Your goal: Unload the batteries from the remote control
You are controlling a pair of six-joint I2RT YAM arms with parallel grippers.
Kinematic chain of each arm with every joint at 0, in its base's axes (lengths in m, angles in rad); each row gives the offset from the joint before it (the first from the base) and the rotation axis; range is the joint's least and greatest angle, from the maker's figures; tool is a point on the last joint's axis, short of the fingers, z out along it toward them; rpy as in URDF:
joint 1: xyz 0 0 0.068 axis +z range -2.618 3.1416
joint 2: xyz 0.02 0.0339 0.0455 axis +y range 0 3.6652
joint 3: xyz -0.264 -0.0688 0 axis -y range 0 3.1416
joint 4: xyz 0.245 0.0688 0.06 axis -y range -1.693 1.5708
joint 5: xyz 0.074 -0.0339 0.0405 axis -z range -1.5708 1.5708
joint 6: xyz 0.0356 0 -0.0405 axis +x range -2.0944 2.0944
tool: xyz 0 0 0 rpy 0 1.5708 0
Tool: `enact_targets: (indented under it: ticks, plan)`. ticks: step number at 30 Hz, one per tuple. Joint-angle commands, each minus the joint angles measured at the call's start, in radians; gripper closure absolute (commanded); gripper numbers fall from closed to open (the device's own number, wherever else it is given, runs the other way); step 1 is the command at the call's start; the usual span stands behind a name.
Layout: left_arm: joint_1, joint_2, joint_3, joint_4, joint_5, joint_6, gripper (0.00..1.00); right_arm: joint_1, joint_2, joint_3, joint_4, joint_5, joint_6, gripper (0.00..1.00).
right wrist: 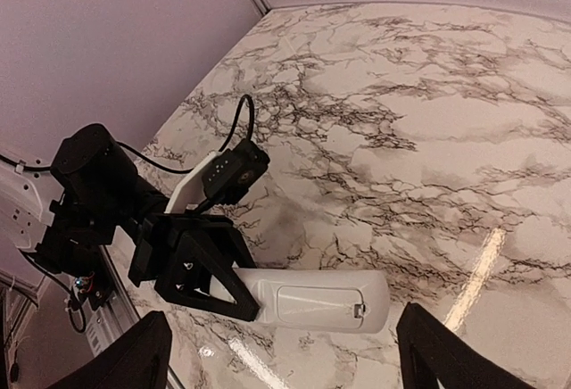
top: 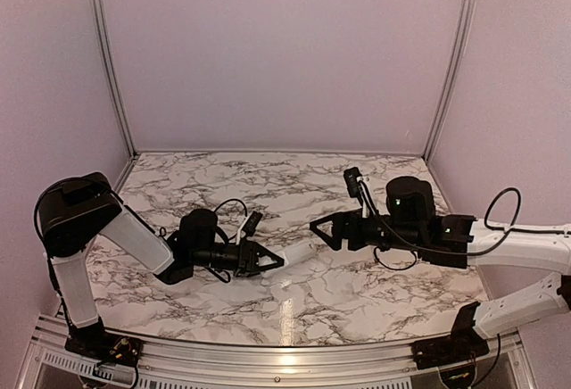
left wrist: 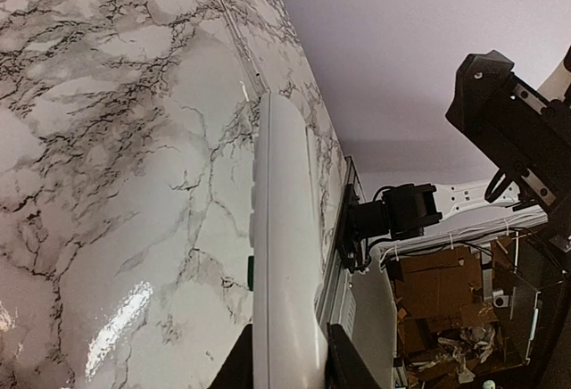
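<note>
The remote control (top: 301, 252) is a slim white bar. My left gripper (top: 275, 262) is shut on one end of it and holds it just above the marble table, pointing at the right arm. In the left wrist view the remote (left wrist: 285, 255) runs up from between the fingers (left wrist: 343, 364). In the right wrist view the remote (right wrist: 326, 298) shows its back face with the battery cover (right wrist: 317, 303) closed, so the batteries are hidden. My right gripper (top: 319, 233) is open and empty, just off the remote's free end, its fingers (right wrist: 125, 358) wide either side of it.
The marble table (top: 268, 184) is walled at the back and sides by pale panels. A metal rail (top: 285, 358) runs along the front edge. A black cable (top: 234, 206) loops over the left wrist. The right arm (left wrist: 508, 112) looms in the left wrist view.
</note>
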State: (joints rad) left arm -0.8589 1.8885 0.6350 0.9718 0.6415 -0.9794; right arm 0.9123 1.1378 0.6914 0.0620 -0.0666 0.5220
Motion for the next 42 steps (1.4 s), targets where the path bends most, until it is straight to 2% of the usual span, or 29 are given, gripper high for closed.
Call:
enact_targets:
  ticks: [1, 7, 11, 14, 21, 42]
  plan:
    - [0.001, -0.003, 0.046, 0.08, 0.053, -0.051, 1.0, 0.008, 0.028, 0.047, -0.045, 0.044, 0.055, 0.14]
    - [0.001, -0.001, 0.048, 0.083, 0.071, -0.09, 1.0, 0.008, 0.08, 0.057, -0.033, 0.015, 0.084, 0.18]
    - [-0.002, -0.021, 0.095, -0.109, 0.046, -0.05, 1.0, 0.008, 0.098, 0.053, -0.017, 0.009, 0.096, 0.16]
    - [-0.002, -0.048, 0.095, -0.184, 0.01, -0.025, 1.0, 0.009, 0.11, 0.052, -0.012, 0.01, 0.104, 0.16]
    - [-0.002, -0.062, 0.093, -0.206, 0.007, -0.016, 1.0, 0.051, 0.163, 0.078, -0.007, 0.03, 0.103, 0.16]
    - [-0.002, -0.096, 0.1, -0.276, -0.008, 0.037, 1.0, 0.051, 0.276, 0.081, 0.082, 0.045, 0.11, 0.18]
